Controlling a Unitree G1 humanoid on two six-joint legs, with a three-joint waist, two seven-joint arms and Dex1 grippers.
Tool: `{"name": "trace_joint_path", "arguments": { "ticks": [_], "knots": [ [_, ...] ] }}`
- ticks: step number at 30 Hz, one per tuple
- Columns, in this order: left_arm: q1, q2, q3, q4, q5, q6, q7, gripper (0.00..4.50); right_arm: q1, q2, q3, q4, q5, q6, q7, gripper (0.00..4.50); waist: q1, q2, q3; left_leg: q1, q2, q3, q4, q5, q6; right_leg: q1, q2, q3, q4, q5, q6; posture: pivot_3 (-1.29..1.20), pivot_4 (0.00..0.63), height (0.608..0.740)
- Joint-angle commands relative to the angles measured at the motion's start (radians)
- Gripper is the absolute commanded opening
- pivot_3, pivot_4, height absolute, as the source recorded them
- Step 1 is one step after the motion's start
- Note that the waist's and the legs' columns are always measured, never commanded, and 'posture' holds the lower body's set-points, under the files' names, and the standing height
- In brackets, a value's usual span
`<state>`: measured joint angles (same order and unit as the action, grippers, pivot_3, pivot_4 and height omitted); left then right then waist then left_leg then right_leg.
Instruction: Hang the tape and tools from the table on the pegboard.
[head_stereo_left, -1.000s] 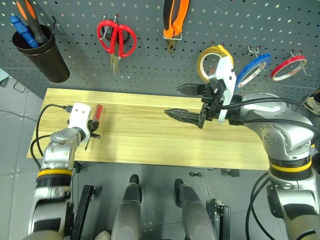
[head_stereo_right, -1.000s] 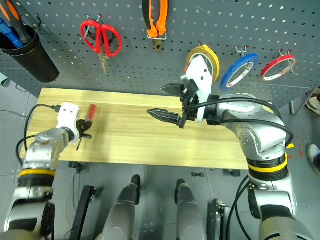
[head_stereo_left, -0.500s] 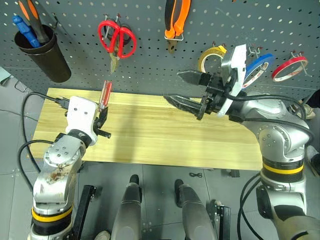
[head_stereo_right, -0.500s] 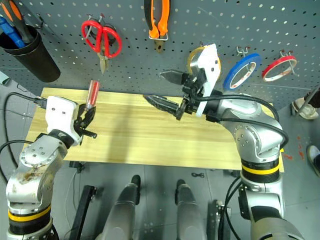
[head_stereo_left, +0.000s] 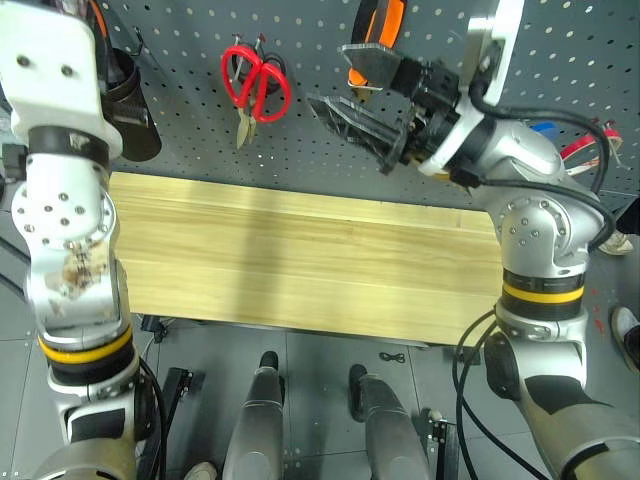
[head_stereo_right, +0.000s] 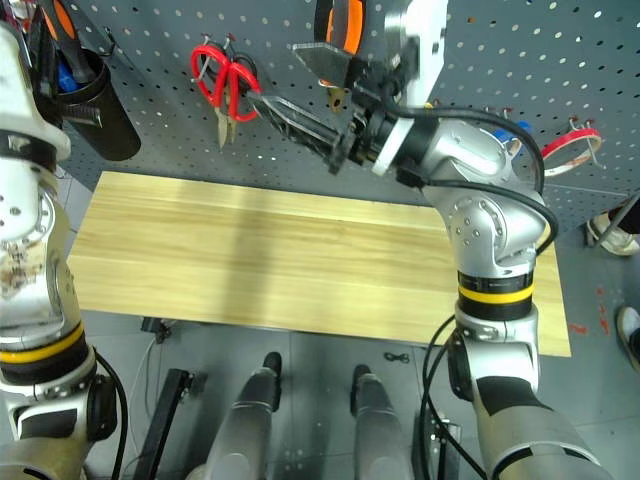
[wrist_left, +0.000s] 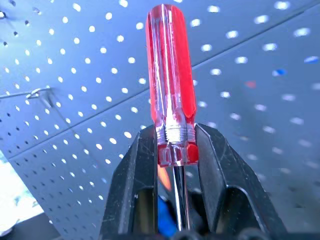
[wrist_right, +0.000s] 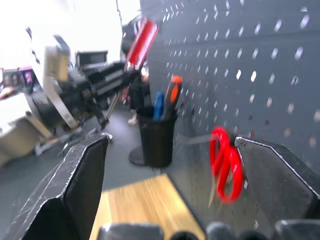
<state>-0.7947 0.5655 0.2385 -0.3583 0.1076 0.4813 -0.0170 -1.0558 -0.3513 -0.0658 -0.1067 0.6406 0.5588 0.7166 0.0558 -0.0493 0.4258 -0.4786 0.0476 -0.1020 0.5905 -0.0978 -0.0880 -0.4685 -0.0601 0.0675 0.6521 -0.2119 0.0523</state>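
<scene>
The left hand (wrist_left: 172, 165) is clamped on a slim screwdriver (wrist_left: 170, 80): its two black fingers (wrist_left: 137, 180) pinch the collar of the clear red faceted plastic handle, the handle pointing out at the pegboard (wrist_left: 260, 75) and the bright metal shaft running back between the fingers. In the right wrist view that hand (wrist_right: 112, 75) is raised beside the board near a black round cup (wrist_right: 156, 142) that holds one orange-handled and one blue-handled screwdriver. The right hand (head_stereo_left: 350, 90) is raised in front of the board with nothing in it, its two black ridged fingers (head_stereo_left: 345, 120) spread wide. The pegboard is dark grey-blue sheet metal with even rows of small holes. On it hang one pair of red-handled scissors (head_stereo_left: 255, 85), blades down, and one pair of pliers with orange-and-black handles (head_stereo_left: 378, 20) partly hidden behind the right hand; a sliver of the blue tape ring (head_stereo_left: 543, 127) and part of a red tape ring (head_stereo_left: 585, 145) show beyond the right arm. The table (head_stereo_left: 300, 260) is a rectangular top of pale yellow planks with lengthwise grain, its whole surface bare, its long far edge lying against the foot of the board.
</scene>
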Motion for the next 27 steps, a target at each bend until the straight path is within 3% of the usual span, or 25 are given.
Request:
{"name": "trace_joint_path", "arguments": {
  "ticks": [1, 10, 18, 26, 27],
  "knots": [
    [-0.1, 0.007, 0.017, 0.212, -0.012, -0.204, 0.02, 0.62, -0.071, 0.032, -0.019, 0.038, -0.012, -0.078, -0.003, 4.5, 0.003, 0.0, -0.002, 0.0, 0.0, 0.0, 0.0, 0.0, -0.001, 0.0, 0.0, 0.0, 0.0, 0.0, 0.0, 0.24, 0.305, 0.74],
    [-0.302, -0.044, 0.017, 0.585, -0.034, -0.494, 0.088, 0.62, -0.067, 0.045, -0.008, 0.055, -0.052, -0.108, -0.017, 4.5, 0.016, -0.005, -0.007, -0.004, 0.0, -0.001, 0.0, 0.001, -0.002, -0.001, -0.001, -0.003, -0.002, 0.002, 0.0, 0.2, 0.301, 0.74],
    [-0.361, -0.03, 0.016, 0.715, -0.035, -0.596, 0.124, 0.62, -0.063, 0.031, -0.007, 0.055, -0.069, -0.106, -0.021, 4.5, 0.009, -0.005, -0.012, -0.004, 0.0, -0.001, 0.0, 0.002, -0.004, -0.001, -0.001, -0.003, -0.002, 0.002, -0.001, 0.19, 0.285, 0.74],
    [-0.281, -0.053, 0.008, 0.726, -0.039, -0.632, 0.124, 0.62, -0.057, 0.028, 0.002, 0.045, -0.075, -0.104, -0.014, 4.5, 0.008, -0.005, -0.017, -0.004, 0.0, -0.001, 0.0, 0.003, -0.004, -0.001, -0.001, -0.003, 0.007, 0.003, -0.001, 0.18, 0.291, 0.74],
    [-0.276, -0.053, 0.01, 0.725, -0.041, -0.63, 0.126, 1.12, -0.056, 0.026, 0.003, 0.044, -0.075, -0.104, -0.013, 4.5, 0.008, -0.005, -0.017, -0.004, 0.0, -0.001, 0.0, 0.003, -0.005, -0.002, -0.001, -0.003, 0.007, 0.003, -0.001, 0.18, 0.291, 0.74]
  ]
}}
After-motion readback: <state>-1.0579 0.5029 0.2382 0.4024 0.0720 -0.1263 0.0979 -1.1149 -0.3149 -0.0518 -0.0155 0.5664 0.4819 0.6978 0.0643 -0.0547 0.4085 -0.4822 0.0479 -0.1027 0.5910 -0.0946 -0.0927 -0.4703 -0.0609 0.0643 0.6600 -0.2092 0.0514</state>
